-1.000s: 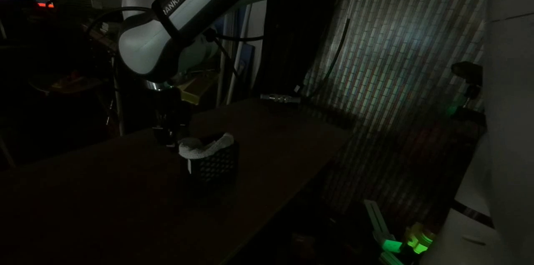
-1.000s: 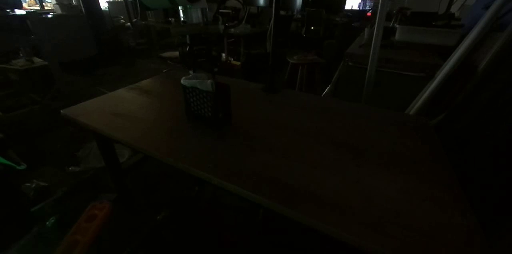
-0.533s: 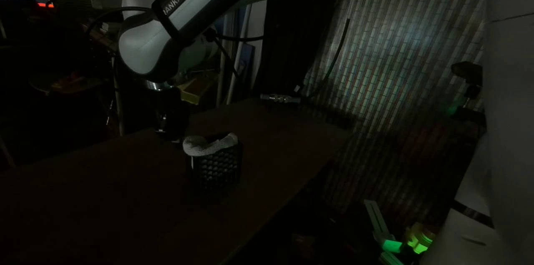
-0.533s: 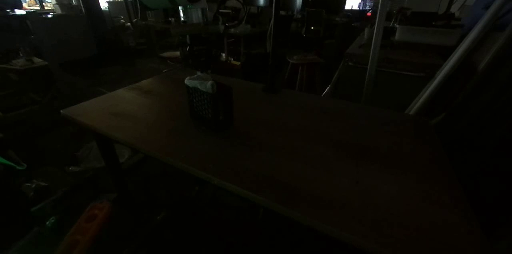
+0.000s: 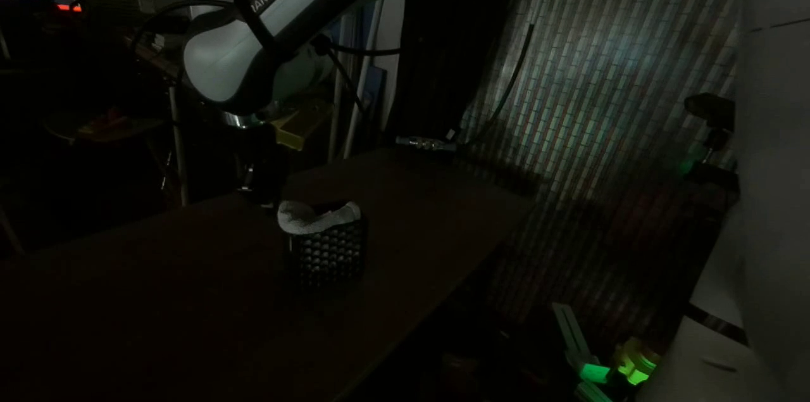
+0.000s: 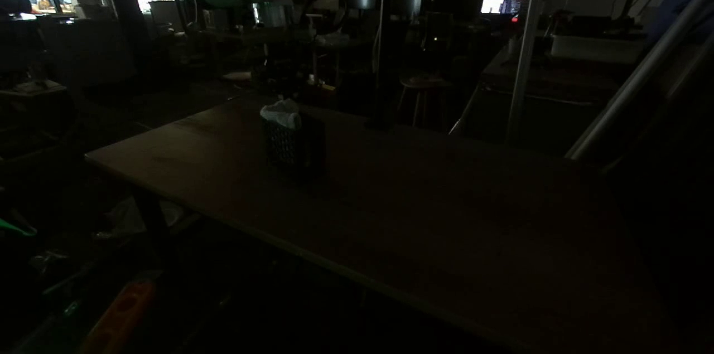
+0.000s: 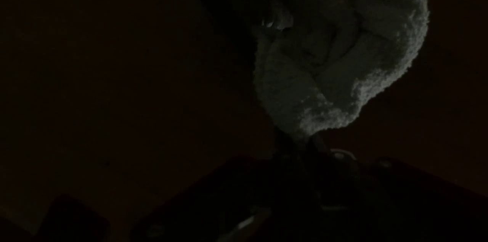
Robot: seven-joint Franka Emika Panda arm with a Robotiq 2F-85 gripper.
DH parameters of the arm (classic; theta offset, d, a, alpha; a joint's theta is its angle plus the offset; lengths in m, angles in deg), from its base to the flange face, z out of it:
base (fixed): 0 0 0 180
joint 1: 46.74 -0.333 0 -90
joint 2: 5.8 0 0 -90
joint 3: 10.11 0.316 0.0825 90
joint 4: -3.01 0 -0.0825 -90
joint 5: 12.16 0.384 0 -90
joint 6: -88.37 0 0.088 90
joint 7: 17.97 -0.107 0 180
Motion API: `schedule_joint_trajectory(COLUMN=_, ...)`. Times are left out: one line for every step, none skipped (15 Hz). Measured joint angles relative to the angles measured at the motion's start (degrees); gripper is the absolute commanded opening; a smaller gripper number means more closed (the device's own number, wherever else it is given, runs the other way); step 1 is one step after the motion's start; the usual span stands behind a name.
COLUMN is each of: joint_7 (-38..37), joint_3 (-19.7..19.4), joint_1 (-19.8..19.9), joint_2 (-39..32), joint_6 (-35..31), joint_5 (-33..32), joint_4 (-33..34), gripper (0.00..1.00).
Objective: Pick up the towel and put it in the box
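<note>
A pale fluffy towel bulges from the top of a dark box with a perforated side, folded over its rim. Both exterior views show this, with the towel light against the dark box. In the wrist view the towel fills the upper right, and its lower end narrows to a pinched tip between the fingertips. My gripper is shut on that tip, beside the box. Darkness hides most of the gripper and the inside of the box.
The box stands on a dark brown table, whose near edge runs diagonally in an exterior view. A metal fixture lies at the table's far end. A stool and upright poles stand beyond the table.
The jaws have come together on the towel. Box and towel have shifted slightly to the right in both exterior views. The arm has just risen a little.
</note>
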Motion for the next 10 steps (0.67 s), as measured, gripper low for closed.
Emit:
schedule_joint_trajectory(joint_7=0.0, joint_3=-0.1, joint_1=0.2, joint_2=0.2, joint_6=0.0, joint_5=0.0, joint_4=0.0, gripper=0.14)
schedule_joint_trajectory(joint_7=0.0, joint_3=-0.3, joint_1=0.3, joint_2=0.5, joint_6=-0.1, joint_5=0.0, joint_4=0.0, gripper=0.13)
schedule_joint_trajectory(joint_7=0.0, joint_3=-0.5, joint_1=0.5, joint_2=0.8, joint_6=-0.1, joint_5=0.0, joint_4=0.0, gripper=0.13)
schedule_joint_trajectory(joint_7=0.0, joint_3=-0.7, joint_1=0.7, joint_2=1.3, joint_6=-0.1, joint_5=0.0, joint_4=-0.1, gripper=0.13)
schedule_joint_trajectory(joint_7=0.0, joint_3=-0.8, joint_1=0.9, joint_2=1.7, joint_6=-0.1, joint_5=0.0, joint_4=-0.2, gripper=0.13)
schedule_joint_trajectory(joint_7=-0.1, joint_3=-1.1, joint_1=1.1, joint_2=2.4, joint_6=-0.1, joint_5=0.0, joint_4=-0.4, gripper=0.14)
schedule_joint_trajectory(joint_7=-0.1, joint_3=-1.3, joint_1=1.2, joint_2=3.1, joint_6=-0.1, joint_5=0.0, joint_4=-0.8, gripper=0.14)
schedule_joint_trajectory(joint_7=-0.3, joint_3=-1.5, joint_1=1.4, joint_2=3.9, joint_6=-0.1, joint_5=0.0, joint_4=-1.3, gripper=0.14)
schedule_joint_trajectory(joint_7=-0.7, joint_3=-1.6, joint_1=1.5, joint_2=4.8, joint_6=-0.3, joint_5=0.0, joint_4=-2.0, gripper=0.14)
schedule_joint_trajectory(joint_7=-1.2, joint_3=-1.7, joint_1=1.6, joint_2=5.7, joint_6=-0.5, joint_5=0.0, joint_4=-3.0, gripper=0.14)
